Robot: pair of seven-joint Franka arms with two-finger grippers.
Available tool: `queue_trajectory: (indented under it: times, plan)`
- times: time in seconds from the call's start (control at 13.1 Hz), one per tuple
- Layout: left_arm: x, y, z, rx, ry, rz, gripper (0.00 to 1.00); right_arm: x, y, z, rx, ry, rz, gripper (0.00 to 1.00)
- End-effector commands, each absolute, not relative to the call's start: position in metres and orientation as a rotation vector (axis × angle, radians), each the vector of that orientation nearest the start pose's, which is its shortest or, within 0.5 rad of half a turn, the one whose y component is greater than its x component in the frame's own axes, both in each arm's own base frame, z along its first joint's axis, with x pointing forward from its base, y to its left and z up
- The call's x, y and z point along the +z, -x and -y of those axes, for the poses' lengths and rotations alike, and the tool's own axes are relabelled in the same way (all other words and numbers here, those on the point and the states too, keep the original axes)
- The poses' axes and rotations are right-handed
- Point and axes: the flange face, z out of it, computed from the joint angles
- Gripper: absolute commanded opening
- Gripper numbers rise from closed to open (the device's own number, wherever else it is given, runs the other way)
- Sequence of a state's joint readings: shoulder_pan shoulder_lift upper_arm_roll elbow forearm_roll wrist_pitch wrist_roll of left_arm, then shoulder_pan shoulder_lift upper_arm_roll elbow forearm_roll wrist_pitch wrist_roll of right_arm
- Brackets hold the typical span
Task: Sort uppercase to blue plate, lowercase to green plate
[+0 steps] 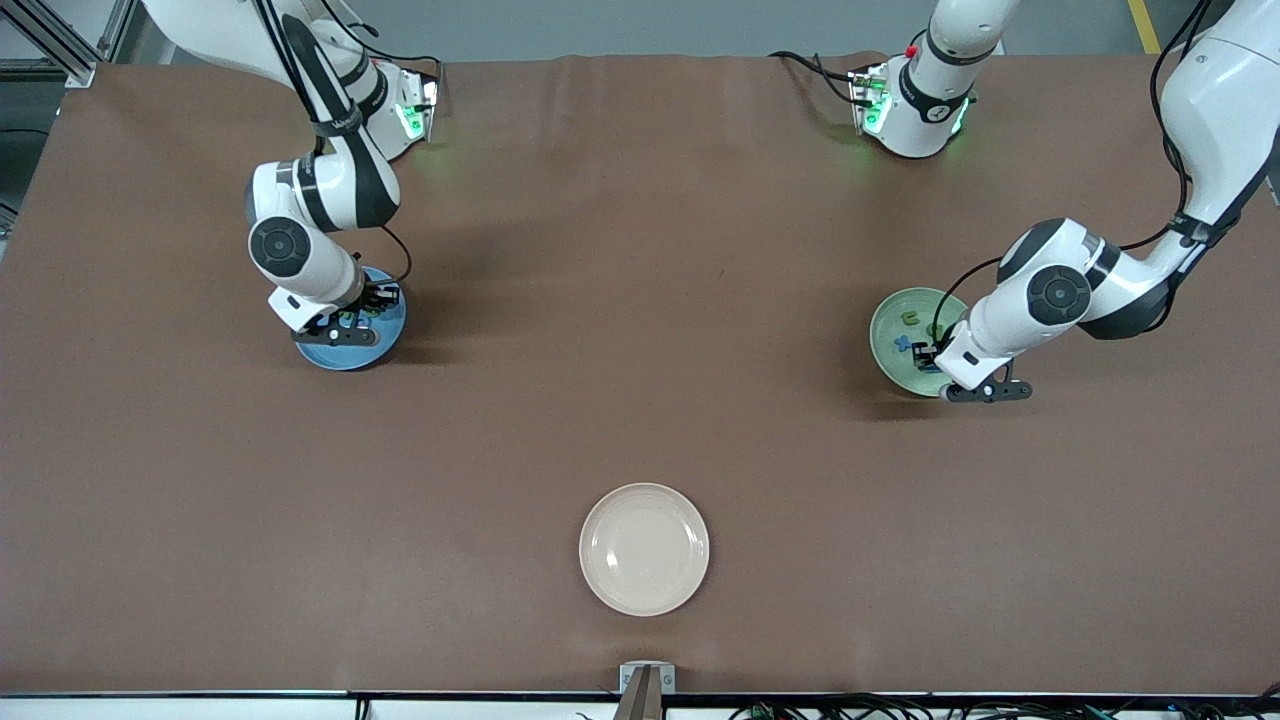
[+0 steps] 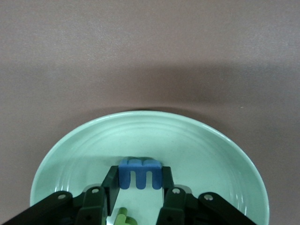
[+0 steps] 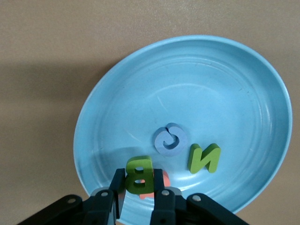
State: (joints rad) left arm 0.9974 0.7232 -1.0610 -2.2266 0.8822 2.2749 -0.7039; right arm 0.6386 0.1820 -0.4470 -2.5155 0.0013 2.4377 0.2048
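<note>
I see left gripper (image 2: pixel 139 190) clamping m (image 2: pixel 139 172) over green plate (image 1: pixel 886 330) at left arm's end | right gripper (image 3: pixel 138 190) pinching B (image 3: pixel 138 174) over blue plate (image 3: pixel 225 84) at right arm's end | G (image 3: pixel 170 139), N (image 3: pixel 204 158) in blue plate

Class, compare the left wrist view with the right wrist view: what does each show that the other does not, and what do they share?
Only the left wrist view shows the green plate, with the left gripper shut on the blue m over it and a green letter below. Only the right wrist view shows the blue plate, holding a blue C/G and green N, with the right gripper shut on the green B. Both show the brown table.
</note>
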Motion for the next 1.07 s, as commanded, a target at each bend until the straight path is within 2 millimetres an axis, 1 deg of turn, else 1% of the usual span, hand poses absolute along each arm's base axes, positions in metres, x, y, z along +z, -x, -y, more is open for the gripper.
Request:
queue_trajectory:
  times: [0.0,0.08,0.15,0.3,0.46,0.53,0.61,0.69,0.76,0.84,0.99]
  plan:
    - [0.189,-0.518,0.044,0.138,3.113,0.014,0.34,0.193,-0.433,-0.080,0.334,3.248,-0.035,0.00]
    - [0.191,-0.520,0.042,0.136,3.110,0.014,0.61,0.192,-0.432,-0.082,0.333,3.244,-0.042,0.00]
    - [0.191,-0.520,0.042,0.135,3.109,0.016,0.77,0.193,-0.433,-0.083,0.331,3.239,-0.052,0.00]
    - [0.193,-0.522,0.041,0.128,3.106,0.017,0.92,0.192,-0.436,-0.084,0.329,3.242,-0.051,0.00]
    - [0.196,-0.525,0.040,0.116,3.106,0.028,0.99,0.192,-0.438,-0.084,0.325,3.243,-0.055,0.00]
    - [0.199,-0.529,0.039,0.103,3.107,0.039,1.00,0.192,-0.437,-0.084,0.328,3.241,-0.062,0.01]
    - [0.200,-0.530,0.040,0.098,3.108,0.045,1.00,0.192,-0.438,-0.084,0.326,3.238,-0.068,0.09]
    - [0.202,-0.532,0.038,0.089,3.107,0.048,1.00,0.192,-0.438,-0.085,0.327,3.234,-0.076,0.58]
    - [0.203,-0.533,0.038,0.087,3.107,0.050,1.00,0.191,-0.437,-0.084,0.331,3.232,-0.083,1.00]
    - [0.203,-0.536,0.035,0.083,3.112,0.059,1.00,0.192,-0.438,-0.084,0.332,3.232,-0.083,1.00]
    - [0.209,-0.539,0.037,0.070,3.109,0.056,1.00,0.193,-0.438,-0.084,0.340,3.231,-0.076,1.00]
